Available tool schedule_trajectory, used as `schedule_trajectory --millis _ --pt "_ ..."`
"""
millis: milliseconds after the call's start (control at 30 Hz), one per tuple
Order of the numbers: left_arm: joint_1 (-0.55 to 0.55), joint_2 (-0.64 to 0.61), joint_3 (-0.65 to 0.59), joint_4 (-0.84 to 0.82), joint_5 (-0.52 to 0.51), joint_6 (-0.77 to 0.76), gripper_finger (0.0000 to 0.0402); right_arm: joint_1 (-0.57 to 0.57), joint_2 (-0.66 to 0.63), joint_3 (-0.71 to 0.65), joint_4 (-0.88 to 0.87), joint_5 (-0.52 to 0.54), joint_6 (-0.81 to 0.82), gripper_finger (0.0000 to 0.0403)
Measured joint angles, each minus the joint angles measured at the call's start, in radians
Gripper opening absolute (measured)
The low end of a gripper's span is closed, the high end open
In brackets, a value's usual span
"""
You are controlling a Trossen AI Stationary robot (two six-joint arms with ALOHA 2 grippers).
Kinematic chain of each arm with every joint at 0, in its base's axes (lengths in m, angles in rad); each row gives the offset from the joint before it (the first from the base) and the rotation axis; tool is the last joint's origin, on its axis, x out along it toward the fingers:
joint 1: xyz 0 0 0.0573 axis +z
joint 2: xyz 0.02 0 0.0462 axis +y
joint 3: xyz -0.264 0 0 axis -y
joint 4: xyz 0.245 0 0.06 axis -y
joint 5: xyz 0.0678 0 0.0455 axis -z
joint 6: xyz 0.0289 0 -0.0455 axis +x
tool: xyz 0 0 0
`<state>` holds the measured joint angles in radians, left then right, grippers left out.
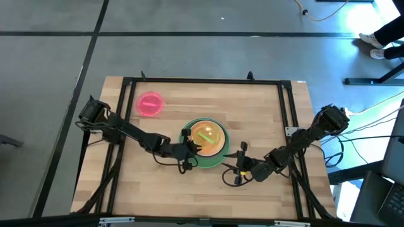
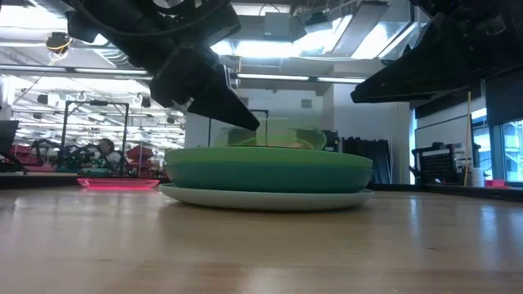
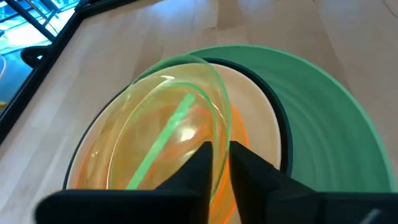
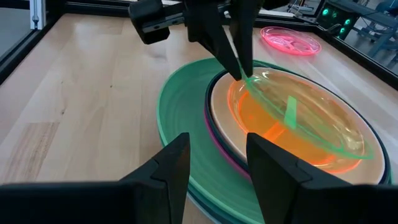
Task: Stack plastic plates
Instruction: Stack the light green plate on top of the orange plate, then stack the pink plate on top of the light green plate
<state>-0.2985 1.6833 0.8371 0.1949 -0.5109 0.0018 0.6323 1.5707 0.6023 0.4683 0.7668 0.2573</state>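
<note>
- Left pincer [image 3: 217,165] nipped on the rim of the lime plate [image 3: 171,134], tilted over the stack [image 1: 205,140] at frame centre.
- Right pincer [image 4: 214,162] part open, idle beside it.
- Pink plate [image 1: 150,104] alone, upper left of the surface [image 1: 265,113].
- Plates likely light, stiff, slick — grip rims.

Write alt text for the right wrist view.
The left gripper pinches the rim of a tilted lime plate over an orange plate atop the stack; a red-pink plate lies apart behind.

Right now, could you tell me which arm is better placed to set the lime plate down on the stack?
Left. The left gripper is shut on the lime plate, tilted above the stack. The right gripper waits open beside it.
</note>
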Motion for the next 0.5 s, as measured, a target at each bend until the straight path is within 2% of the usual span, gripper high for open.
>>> schedule_trajectory --millis 233,500 --pt "-0.01 -0.012 0.0 -0.011 -0.002 0.008 0.0105 0.0 0.0 0.0 0.0 0.0 0.0 0.015" --pt "-0.046 -0.131 0.0 -0.175 -0.01 -0.001 0.0123 -0.001 0.0 0.0 -0.007 0.0 0.0 0.015"
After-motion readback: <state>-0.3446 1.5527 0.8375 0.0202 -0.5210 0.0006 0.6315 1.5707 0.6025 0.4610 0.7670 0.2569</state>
